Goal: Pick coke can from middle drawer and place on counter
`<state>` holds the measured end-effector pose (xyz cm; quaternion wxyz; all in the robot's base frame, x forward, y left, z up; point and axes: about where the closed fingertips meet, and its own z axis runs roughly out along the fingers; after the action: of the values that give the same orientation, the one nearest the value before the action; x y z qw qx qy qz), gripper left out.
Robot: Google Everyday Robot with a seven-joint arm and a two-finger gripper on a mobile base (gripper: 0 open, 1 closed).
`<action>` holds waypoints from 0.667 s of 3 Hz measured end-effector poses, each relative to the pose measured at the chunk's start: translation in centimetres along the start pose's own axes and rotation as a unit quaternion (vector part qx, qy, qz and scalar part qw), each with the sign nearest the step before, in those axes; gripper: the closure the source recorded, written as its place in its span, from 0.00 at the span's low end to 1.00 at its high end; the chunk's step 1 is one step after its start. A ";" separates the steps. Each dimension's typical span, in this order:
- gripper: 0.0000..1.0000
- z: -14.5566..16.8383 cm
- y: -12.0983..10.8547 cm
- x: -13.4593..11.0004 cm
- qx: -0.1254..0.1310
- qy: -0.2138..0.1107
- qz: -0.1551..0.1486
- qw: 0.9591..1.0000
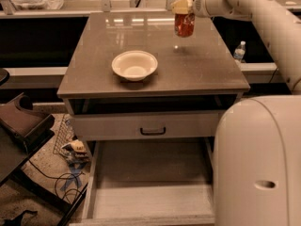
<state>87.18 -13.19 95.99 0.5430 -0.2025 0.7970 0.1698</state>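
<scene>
The end effector (183, 11), over the far right, clasps the upright can (184, 26) by its top, so the can hangs straight below it, seemingly just above the worktop (202, 72).

Arm (256, 6) extended fwd, claw (183, 13) top ctr, clamped on coke can (184, 26).

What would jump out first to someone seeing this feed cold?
The gripper, reaching in from the upper right, holds the coke can above the far right part of the counter, not yet set down. A cream bowl sits near the counter's middle, left of the can. Below, the middle drawer stands pulled open, and the robot's white body fills the lower right corner.
</scene>
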 end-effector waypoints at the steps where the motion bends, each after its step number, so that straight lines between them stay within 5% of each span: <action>1: 1.00 1.4 -1.5 1.1 0.022 0.011 0.018 1.000; 2: 1.00 2.5 -2.7 2.5 0.032 0.001 0.037 0.999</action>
<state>89.77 -14.64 92.64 0.5415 -0.1556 0.8097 0.1641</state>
